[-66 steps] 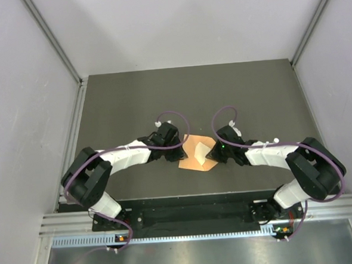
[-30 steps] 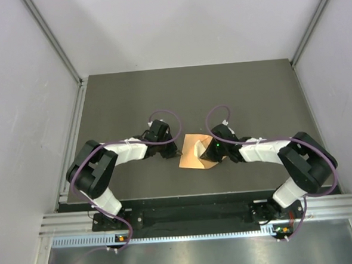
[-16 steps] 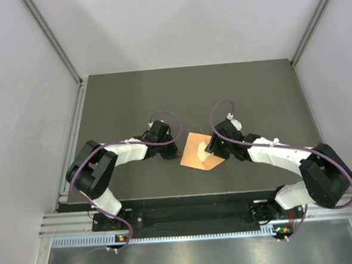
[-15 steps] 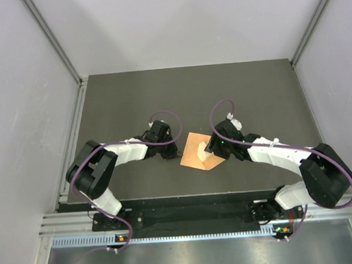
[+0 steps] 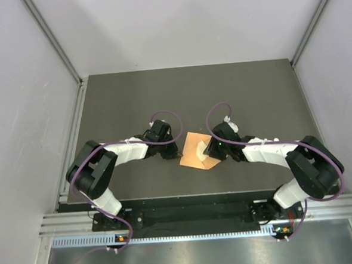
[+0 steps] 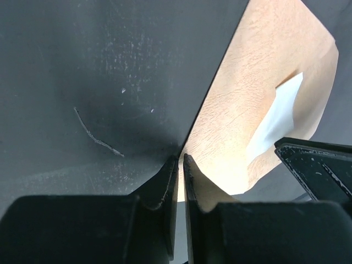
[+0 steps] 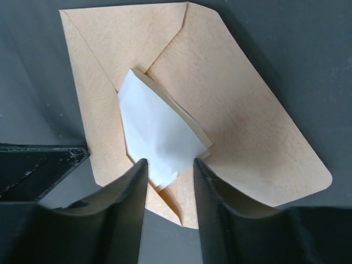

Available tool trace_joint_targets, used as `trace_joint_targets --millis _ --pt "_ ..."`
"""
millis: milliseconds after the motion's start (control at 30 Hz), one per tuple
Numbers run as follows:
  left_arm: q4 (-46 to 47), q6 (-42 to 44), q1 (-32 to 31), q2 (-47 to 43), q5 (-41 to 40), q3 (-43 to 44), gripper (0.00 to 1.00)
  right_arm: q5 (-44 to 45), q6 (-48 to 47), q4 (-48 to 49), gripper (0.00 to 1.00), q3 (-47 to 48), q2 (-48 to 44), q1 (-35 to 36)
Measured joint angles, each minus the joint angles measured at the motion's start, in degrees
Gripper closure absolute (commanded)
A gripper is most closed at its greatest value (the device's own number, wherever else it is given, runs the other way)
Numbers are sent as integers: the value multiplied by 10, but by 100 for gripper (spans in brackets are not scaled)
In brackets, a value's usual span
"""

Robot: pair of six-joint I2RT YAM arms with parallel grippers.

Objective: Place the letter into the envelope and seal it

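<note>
The right jaws stand open astride the letter [image 7: 157, 137]'s near corner; the letter pokes out of the envelope [image 7: 236, 104], which lies flat on the desk [image 7: 291, 49]. The left jaws, barely a slit apart, meet the envelope's edge; whether they pinch it I cannot tell.

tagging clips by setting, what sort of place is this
Probably a lab robot test cell: a dark table boxed in by pale walls, a left arm and right arm mounted at its near edge, an orange envelope between them.
</note>
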Motion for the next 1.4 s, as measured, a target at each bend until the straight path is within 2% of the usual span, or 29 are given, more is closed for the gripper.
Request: trace_joint_targets --millis 67,133,400,433,467,567,667,833,1000,1300,1400 --pt "-1 0 0 0 0 0 81 -1 -2 3 93 0 6 -2" --pt "-3 2 0 0 -1 2 80 0 1 8 100 0 7 -2" --pt "-45 29 0 0 -27 37 69 5 -17 16 100 -1 -7 -2" --pt "-50 33 0 0 -32 45 68 6 -20 15 97 -3 -13 -2" --pt "-53 36 0 0 -34 50 67 6 -21 13 81 -4 -18 -3" --pt "-57 45 0 0 -37 68 67 5 -24 -3 56 -7 -36 -7" --pt "-57 52 0 4 -35 86 69 1 -27 -12 48 -12 -47 -11" --pt "-43 59 0 37 -26 112 73 -2 -26 -10 48 -41 -59 -12" --pt "-39 64 0 92 -20 133 80 -8 -31 11 52 -31 -28 -12" --pt "-30 65 0 113 -9 150 88 -14 -31 77 56 -13 21 -12" --pt "-21 61 1 113 -7 144 89 -16 -31 105 67 -13 33 -13"
